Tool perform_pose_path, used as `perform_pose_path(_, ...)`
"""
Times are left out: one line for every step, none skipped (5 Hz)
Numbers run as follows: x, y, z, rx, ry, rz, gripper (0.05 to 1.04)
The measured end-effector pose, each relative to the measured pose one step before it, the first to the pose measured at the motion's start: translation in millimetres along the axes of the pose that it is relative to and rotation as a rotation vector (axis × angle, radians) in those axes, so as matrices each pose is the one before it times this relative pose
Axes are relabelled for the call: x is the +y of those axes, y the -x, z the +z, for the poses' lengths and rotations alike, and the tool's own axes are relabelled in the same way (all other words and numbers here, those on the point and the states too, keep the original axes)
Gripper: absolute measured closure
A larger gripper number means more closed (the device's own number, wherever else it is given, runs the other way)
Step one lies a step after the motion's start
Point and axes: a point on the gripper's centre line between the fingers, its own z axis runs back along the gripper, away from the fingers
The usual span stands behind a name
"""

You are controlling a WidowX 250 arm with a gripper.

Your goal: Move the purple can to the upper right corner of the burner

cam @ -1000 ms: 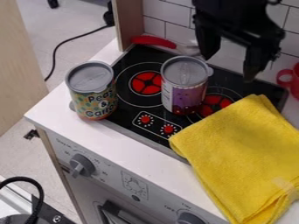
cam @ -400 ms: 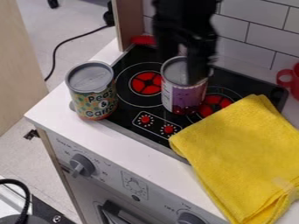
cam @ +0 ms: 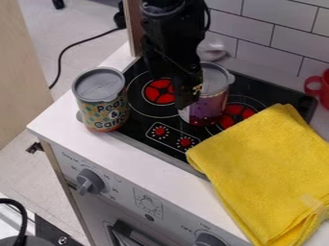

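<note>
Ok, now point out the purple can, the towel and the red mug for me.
Purple can (cam: 211,106): camera view, on its side.
Towel (cam: 267,161): camera view, middle of its top.
Red mug (cam: 325,92): camera view, on its body.

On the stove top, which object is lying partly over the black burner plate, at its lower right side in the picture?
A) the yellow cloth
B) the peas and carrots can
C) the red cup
A: the yellow cloth covers the lower right part of the black burner plate.

Matte black arm, thin black cable
</note>
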Motion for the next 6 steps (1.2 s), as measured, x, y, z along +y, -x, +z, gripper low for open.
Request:
perform_pose_path(1.95, 3.24, -18.05, 0.0033, -0.0104, 0.0167, 0.076)
perform_pose_path(0.66, -4.18, -11.89, -0.0028, 0.0065, 0.0688, 0.076)
perform_pose_path(3.92, -6.85, -14.93, 0.0275, 0.0051, 0.0448, 0.076)
perform_pose_path(-1.15, -5.98, -9.93, -0.0341, 0.0073, -0.0583, 0.076)
perform_pose_path(-3.80, -7.20, -0.55, -0.0318, -0.0032, -0.0555, 0.076)
perform_pose_path(-6.84, -16.36, -3.60, 0.0023, 0.0319, -0.0528, 0.076)
